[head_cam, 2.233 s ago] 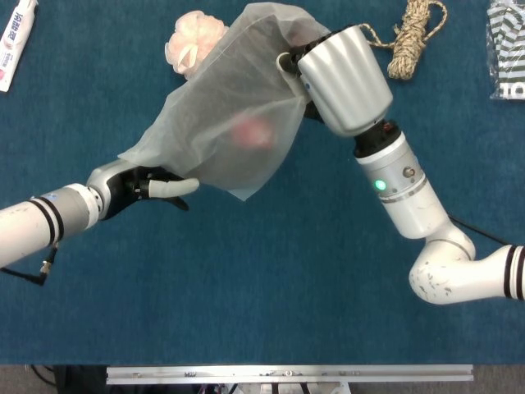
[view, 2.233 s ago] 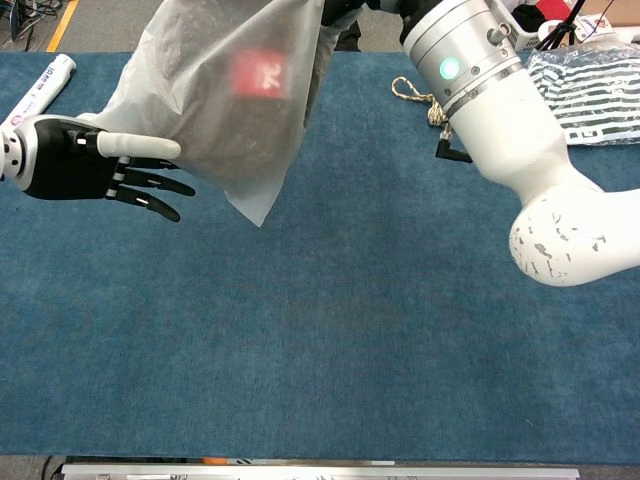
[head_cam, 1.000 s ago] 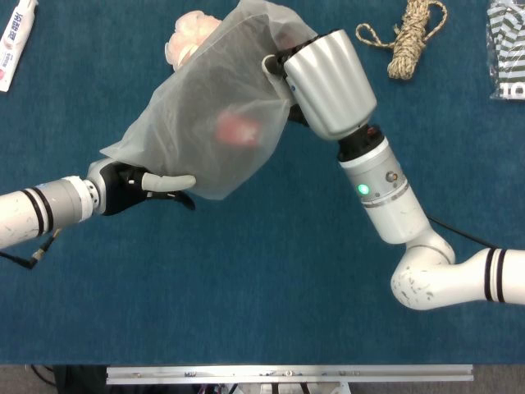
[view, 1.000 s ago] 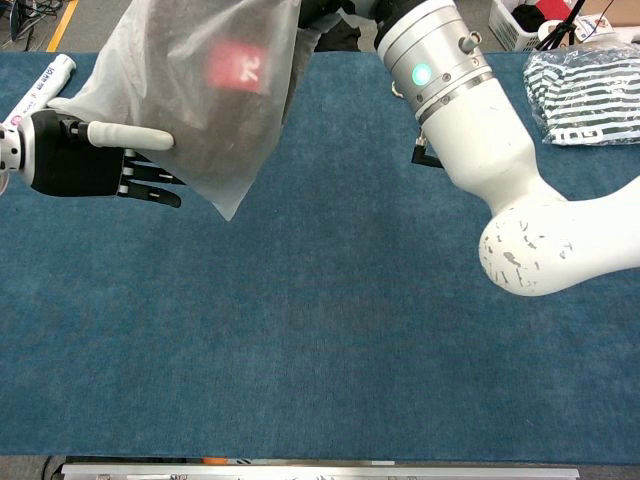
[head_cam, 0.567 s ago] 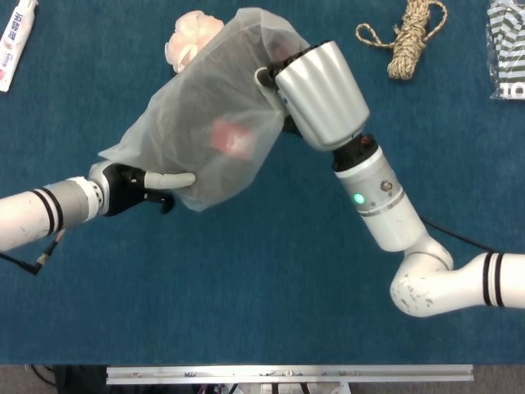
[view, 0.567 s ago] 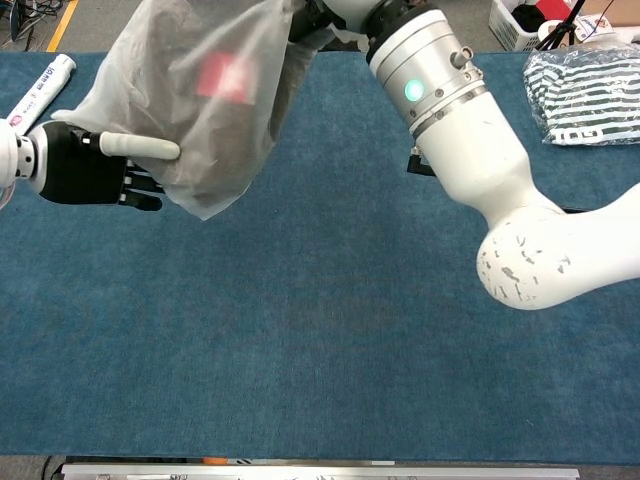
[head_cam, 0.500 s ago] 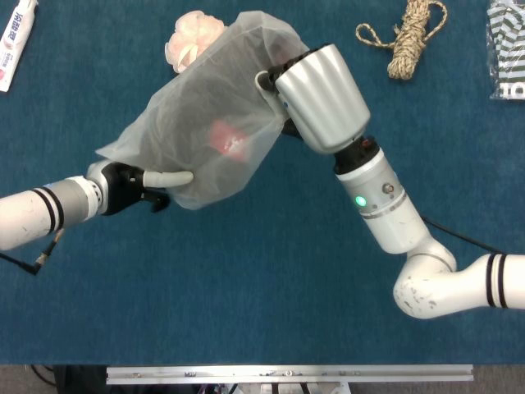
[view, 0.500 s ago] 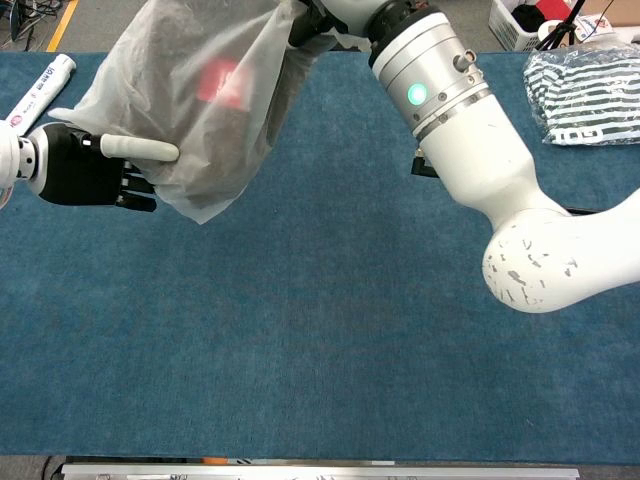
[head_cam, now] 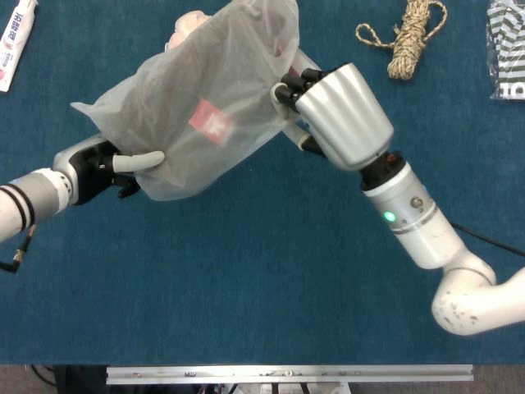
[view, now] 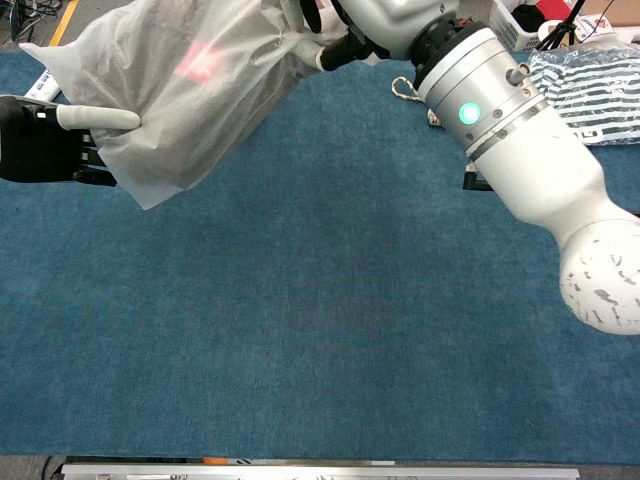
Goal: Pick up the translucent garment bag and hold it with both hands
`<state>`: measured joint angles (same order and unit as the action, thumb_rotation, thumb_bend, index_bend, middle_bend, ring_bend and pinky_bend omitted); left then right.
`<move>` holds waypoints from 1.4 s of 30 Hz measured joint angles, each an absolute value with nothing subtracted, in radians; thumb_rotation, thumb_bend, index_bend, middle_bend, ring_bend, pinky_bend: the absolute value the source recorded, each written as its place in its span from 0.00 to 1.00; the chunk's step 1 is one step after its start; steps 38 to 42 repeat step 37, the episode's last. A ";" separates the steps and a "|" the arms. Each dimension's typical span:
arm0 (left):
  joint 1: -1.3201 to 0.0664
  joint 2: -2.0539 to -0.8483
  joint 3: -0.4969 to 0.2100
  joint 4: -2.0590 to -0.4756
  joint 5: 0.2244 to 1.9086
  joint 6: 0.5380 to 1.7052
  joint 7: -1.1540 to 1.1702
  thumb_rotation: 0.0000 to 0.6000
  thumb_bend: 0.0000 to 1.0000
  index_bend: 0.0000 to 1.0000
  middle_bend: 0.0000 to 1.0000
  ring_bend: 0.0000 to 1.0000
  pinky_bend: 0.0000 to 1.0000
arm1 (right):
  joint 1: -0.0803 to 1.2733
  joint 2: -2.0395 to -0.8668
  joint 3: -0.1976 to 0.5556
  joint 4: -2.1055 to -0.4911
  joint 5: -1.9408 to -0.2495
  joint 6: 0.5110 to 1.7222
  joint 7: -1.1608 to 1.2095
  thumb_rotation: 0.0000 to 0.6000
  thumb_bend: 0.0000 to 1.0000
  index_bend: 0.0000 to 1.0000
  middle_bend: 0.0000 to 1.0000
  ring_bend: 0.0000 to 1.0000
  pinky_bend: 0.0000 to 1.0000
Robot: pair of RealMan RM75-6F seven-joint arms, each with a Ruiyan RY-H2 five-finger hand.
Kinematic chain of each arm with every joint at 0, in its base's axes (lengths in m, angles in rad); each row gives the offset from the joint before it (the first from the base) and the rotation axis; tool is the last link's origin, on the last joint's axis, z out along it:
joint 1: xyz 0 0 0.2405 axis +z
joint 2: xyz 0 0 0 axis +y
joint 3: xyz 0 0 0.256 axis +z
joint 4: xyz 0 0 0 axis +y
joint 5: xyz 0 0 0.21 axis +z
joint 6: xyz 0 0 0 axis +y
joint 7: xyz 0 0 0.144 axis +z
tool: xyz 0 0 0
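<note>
1. Both arms have spread since the earlier frames: the left hand point(head_cam: 105, 168) slid further out from the bag's centre and the right hand point(head_cam: 294, 92) pulled the other way, so the translucent garment bag point(head_cam: 197, 107) now hangs stretched wider and flatter.
2. Bag is fully off the blue table point(head_cam: 246, 279), suspended between the two hands, red label point(head_cam: 208, 121) facing up.
3. Left hand: thumb lies over the bag's lower corner with fingers curled beneath, so it's clamped on the fabric.
4. Right hand: dark fingers closed on the opposite edge. Mostly hidden by the wrist housing, but it reads as a firm hold.
5. Opposite-end grips keep the film taut rather than bunched; probably why the arms are apart.
6. Beyond the bag: pink loofah point(head_cam: 182, 25) just behind it, rope coil point(head_cam: 410, 37) well off to its right-hand side.
7. Task looks essentially met.
</note>
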<state>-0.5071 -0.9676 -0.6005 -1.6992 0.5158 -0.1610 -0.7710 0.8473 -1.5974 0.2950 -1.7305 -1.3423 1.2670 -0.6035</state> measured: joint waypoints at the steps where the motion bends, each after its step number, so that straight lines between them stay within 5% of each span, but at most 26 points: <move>1: -0.490 -0.967 -0.617 -1.701 0.515 -0.171 -0.761 1.00 0.34 0.68 0.69 0.66 0.84 | 0.841 -1.581 0.291 -1.748 -1.338 1.263 -0.607 1.00 0.44 0.21 0.43 0.45 0.69; 6: -0.420 -0.973 -0.687 -1.692 0.507 -0.235 -0.706 1.00 0.34 0.68 0.69 0.66 0.84 | 0.816 -1.513 0.281 -1.819 -1.321 1.250 -0.611 1.00 0.19 0.01 0.25 0.23 0.46; 12: -0.386 -0.983 -0.727 -1.668 0.487 -0.274 -0.680 1.00 0.34 0.68 0.69 0.67 0.85 | 0.782 -1.433 0.275 -1.882 -1.331 1.251 -0.583 1.00 0.01 0.00 0.15 0.12 0.32; 32: -0.334 -1.007 -0.797 -1.609 0.428 -0.365 -0.626 1.00 0.34 0.68 0.69 0.67 0.85 | 0.547 -1.108 0.117 -1.990 -1.478 1.364 -0.527 1.00 0.00 0.00 0.14 0.10 0.29; 42: -0.341 -1.007 -0.790 -1.609 0.427 -0.361 -0.627 1.00 0.34 0.68 0.69 0.67 0.85 | 0.520 -1.085 0.103 -1.969 -1.486 1.362 -0.469 1.00 0.00 0.00 0.14 0.10 0.29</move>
